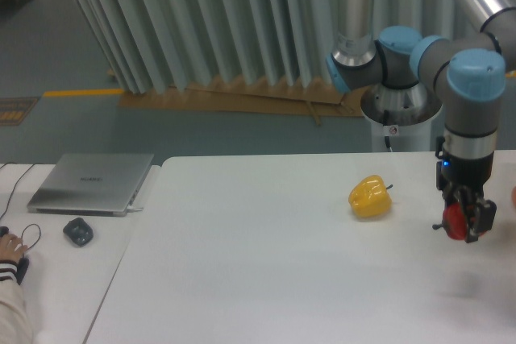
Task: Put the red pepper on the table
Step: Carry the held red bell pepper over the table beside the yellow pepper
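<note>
The red pepper (455, 221) is small and glossy, held between the fingers of my gripper (466, 225) at the right side of the white table (266, 279). The gripper is shut on it and holds it well above the table top; a faint shadow lies below it. The fingers hide part of the pepper. A yellow bell pepper (371, 196) lies on the table to the left of the gripper, apart from it.
A silver laptop (91, 183) and a dark mouse (78, 232) lie on the adjoining desk at the left. A person's hand and sleeve (11, 259) show at the left edge. The arm's base (395, 110) stands behind the table.
</note>
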Controlling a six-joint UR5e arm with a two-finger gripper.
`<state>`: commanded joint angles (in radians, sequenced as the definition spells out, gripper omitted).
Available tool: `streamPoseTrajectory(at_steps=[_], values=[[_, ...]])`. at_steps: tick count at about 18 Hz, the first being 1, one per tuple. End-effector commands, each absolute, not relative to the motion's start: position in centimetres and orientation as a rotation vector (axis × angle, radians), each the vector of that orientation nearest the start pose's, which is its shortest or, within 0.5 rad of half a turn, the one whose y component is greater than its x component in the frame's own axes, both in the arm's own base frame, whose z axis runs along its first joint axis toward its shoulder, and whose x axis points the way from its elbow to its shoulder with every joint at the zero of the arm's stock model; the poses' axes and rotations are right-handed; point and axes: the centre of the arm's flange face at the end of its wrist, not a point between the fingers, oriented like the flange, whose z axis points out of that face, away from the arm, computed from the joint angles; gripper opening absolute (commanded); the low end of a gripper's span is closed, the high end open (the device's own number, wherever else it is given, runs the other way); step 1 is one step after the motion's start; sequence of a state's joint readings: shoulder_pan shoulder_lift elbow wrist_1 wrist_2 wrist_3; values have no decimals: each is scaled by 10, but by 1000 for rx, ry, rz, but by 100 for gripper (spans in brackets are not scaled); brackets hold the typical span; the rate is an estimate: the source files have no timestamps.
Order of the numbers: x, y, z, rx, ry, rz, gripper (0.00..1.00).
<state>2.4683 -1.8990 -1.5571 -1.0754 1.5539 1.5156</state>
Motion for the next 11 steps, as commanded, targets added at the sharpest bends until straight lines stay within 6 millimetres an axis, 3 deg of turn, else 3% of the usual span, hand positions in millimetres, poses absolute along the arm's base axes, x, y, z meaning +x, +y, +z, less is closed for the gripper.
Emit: streamPoseTrajectory(at_steps=[3, 9, 11], values=[[-401, 511, 357, -2916, 890, 236, 56], [-369, 540, 318, -2940, 930, 140, 56], [-363, 540, 309, -2956, 910, 115, 56]])
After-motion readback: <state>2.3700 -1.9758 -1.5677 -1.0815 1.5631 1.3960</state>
